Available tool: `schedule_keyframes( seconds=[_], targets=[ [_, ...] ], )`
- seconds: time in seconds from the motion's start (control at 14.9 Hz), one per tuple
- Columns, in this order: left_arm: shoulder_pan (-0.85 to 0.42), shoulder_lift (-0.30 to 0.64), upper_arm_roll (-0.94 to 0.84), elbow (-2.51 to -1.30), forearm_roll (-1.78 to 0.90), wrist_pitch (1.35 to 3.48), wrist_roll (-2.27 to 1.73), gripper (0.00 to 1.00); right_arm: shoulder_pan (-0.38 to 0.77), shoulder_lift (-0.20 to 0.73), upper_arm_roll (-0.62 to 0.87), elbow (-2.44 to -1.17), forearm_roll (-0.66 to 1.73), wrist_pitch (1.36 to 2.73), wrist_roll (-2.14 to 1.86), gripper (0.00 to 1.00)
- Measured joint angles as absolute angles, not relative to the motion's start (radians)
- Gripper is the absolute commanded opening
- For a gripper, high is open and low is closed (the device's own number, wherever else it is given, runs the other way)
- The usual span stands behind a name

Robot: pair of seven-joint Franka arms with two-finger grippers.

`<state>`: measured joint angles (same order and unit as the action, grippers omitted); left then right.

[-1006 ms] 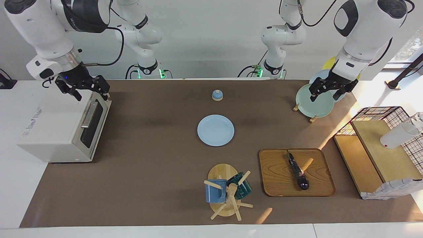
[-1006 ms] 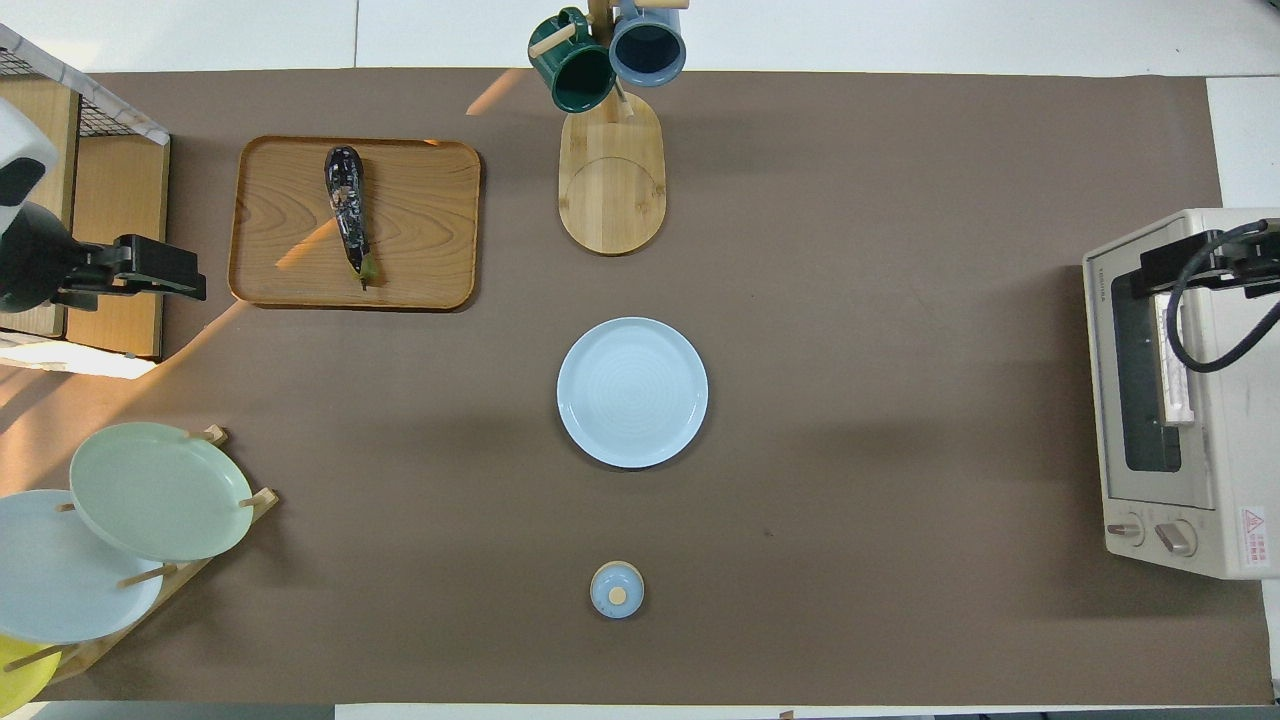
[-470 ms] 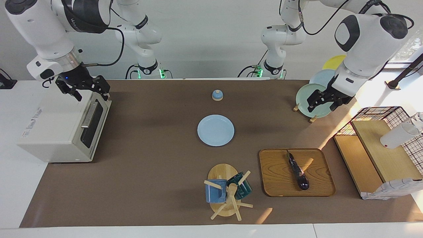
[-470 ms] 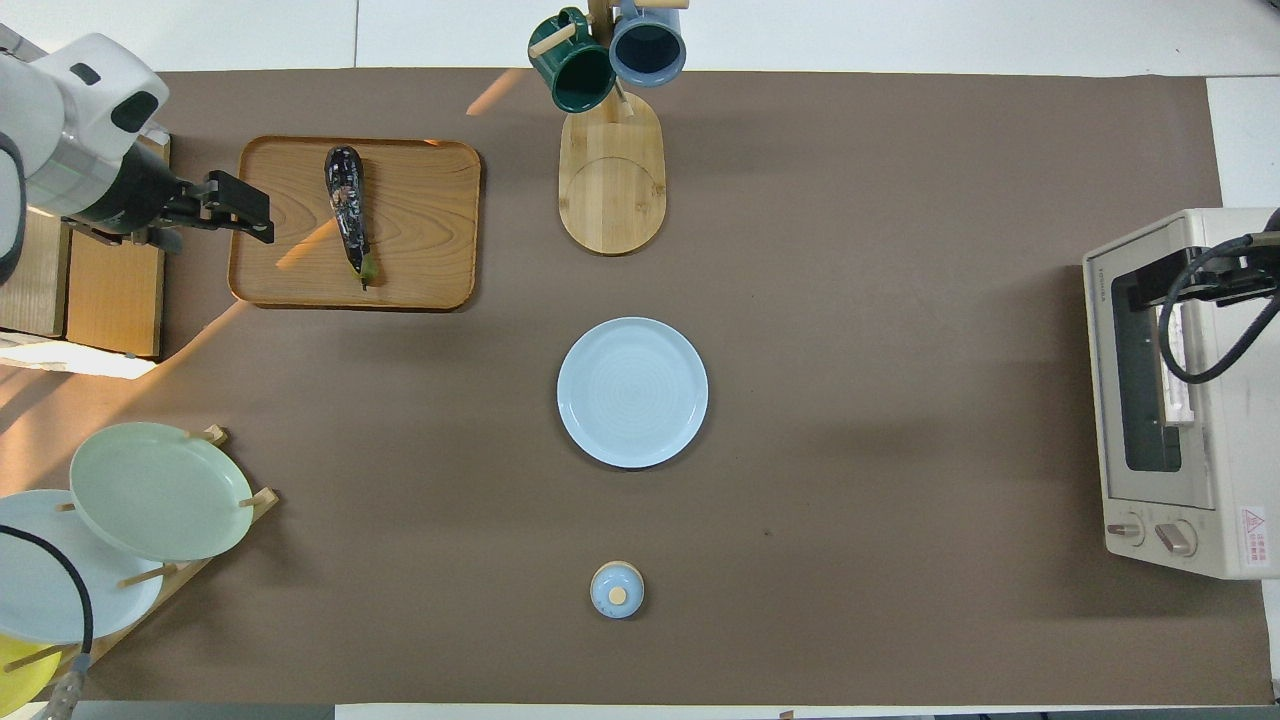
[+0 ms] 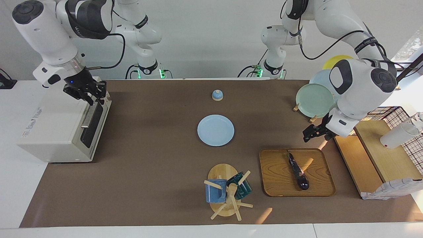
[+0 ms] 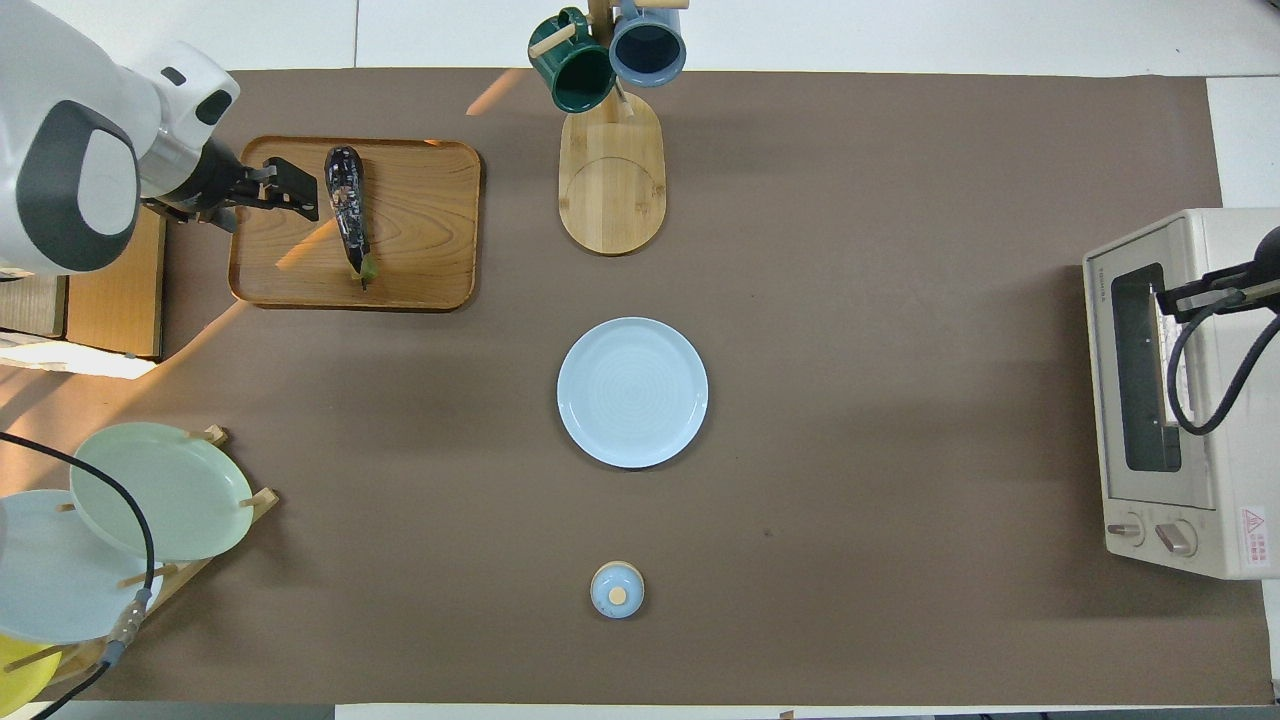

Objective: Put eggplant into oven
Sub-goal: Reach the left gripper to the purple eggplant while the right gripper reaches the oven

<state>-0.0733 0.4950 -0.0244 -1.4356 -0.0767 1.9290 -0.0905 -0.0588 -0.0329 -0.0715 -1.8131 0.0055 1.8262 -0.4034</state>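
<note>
Since 1 second ago, the left gripper (image 5: 310, 135) has swung away from the plate rack and now hangs over the square wooden tray (image 5: 317, 188), at the left arm's end of the table. Its 2 fingers stand apart and hold nothing. Meanwhile the right gripper (image 5: 93, 98) has drawn its fingers together over the top front edge of the boxy cream-white toaster oven (image 5: 49, 132), right at the metal bar handle (image 5: 88, 115); whether the fingertips pinch the handle or only meet above it cannot be told. That oven sits at the right arm's end of the table, its glass door (image 5: 92, 124) closed.

On the tray lies the slender, glossy dark purple eggplant (image 5: 298, 172), untouched, with its stem tip pointing toward the robots. From overhead the left gripper (image 6: 290, 189) appears just beside the eggplant (image 6: 346, 208), yet apart from it.

Mid-table rests 1 round pale blue plate (image 5: 215, 130), and nearer to the robots than it stands a small blue lidded pot (image 5: 217, 95). Farther from the robots than the plate stands a wooden mug tree (image 5: 224, 198) carrying 2 mugs, 1 blue and 1 dark green. Near the left arm's base, a wooden plate rack (image 5: 312, 118) holds green, blue and yellow plates upright.
</note>
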Motion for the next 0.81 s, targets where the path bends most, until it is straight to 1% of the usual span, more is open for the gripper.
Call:
schedule_keyframes(
  seconds=[0.2, 0.34, 0.54, 0.81],
  targets=[
    [-0.079, 0.581, -0.03, -1.434, -0.077, 2.047, -0.091, 1.0, -0.062, -0.043, -0.077, -1.835, 0.0, 1.828, -0.362, 0.0],
    [-0.079, 0.609, -0.03, -1.435, -0.077, 2.103, -0.091, 1.0, -0.064, -0.039, -0.078, -1.864, -0.056, 1.832, -0.213, 0.0],
    [-0.083, 0.616, -0.03, -1.454, -0.077, 2.143, -0.091, 1.0, -0.064, -0.003, -0.078, -1.903, -0.122, 1.862, -0.072, 0.0],
    [-0.098, 0.614, -0.03, -1.505, -0.077, 2.202, -0.091, 0.95, -0.064, 0.036, -0.077, -1.914, -0.187, 1.881, 0.002, 0.0]
  ],
)
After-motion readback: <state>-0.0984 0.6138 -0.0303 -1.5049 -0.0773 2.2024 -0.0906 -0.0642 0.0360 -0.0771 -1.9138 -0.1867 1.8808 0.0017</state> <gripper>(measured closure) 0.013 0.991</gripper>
